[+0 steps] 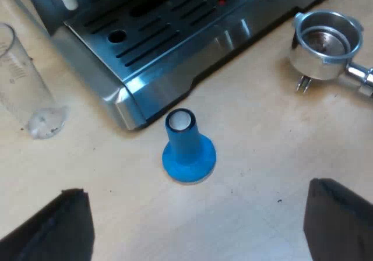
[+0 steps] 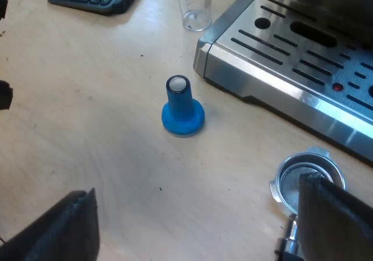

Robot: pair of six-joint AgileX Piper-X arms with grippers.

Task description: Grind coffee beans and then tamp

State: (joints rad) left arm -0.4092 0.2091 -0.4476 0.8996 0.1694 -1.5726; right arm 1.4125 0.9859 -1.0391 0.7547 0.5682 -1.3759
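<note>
The left gripper [image 1: 195, 214] and right gripper [image 2: 198, 203] hang empty, jaws spread wide, above the table [image 1: 262, 156], likely poised to grasp the blue tamper [image 1: 187, 150], upright with handle offered, near the loose metal holder [image 1: 326, 42] by the espresso machine [image 1: 175, 39].

No legible text, labels or numbers.

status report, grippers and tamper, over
Left gripper open, right gripper open, both empty. Blue tamper upright on table, untouched. Metal holder loose by espresso machine. Nothing blocking tamper.
</note>
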